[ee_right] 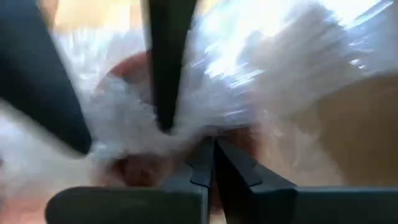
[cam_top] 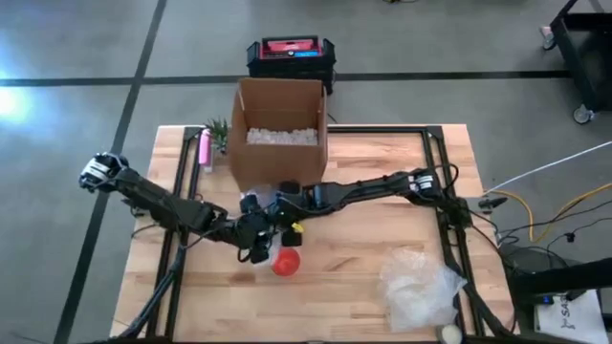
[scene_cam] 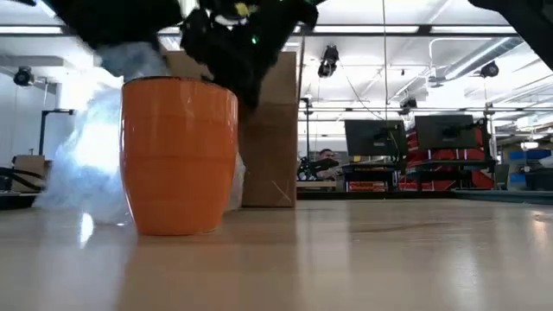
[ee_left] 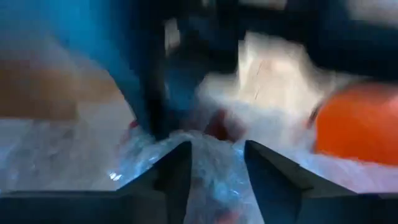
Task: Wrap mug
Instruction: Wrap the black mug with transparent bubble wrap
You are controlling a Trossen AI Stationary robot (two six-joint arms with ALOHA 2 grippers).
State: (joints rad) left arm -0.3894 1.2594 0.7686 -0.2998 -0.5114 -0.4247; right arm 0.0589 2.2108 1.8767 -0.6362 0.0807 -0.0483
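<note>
An orange mug (cam_top: 285, 260) stands upright on its base on the wooden table (cam_top: 382, 182), also seen in the low view (scene_cam: 179, 155). A clear bubble wrap sheet (scene_cam: 82, 168) rises behind and beside the mug up to both grippers. My left gripper (cam_top: 256, 239) and my right gripper (cam_top: 283, 222) meet just above and behind the mug, each shut on the wrap. In the left wrist view the mug (ee_left: 357, 124) lies off to one side of the fingers. My left gripper has a bunch of the bubble wrap (ee_left: 217, 168) between its two fingers, which stay a little apart around it. The wrap spreads out ahead of the fingers toward the mug. My right gripper pinches the bubble wrap (ee_right: 208, 134) between its closed fingertips; the sheet fans out ahead of them, over the mug.
An open cardboard box (cam_top: 277, 129) with white filling stands just behind the grippers. A loose heap of clear wrap (cam_top: 421, 287) lies near the right front corner. A pink object (cam_top: 204, 148) and a small plant (cam_top: 218, 129) sit left of the box.
</note>
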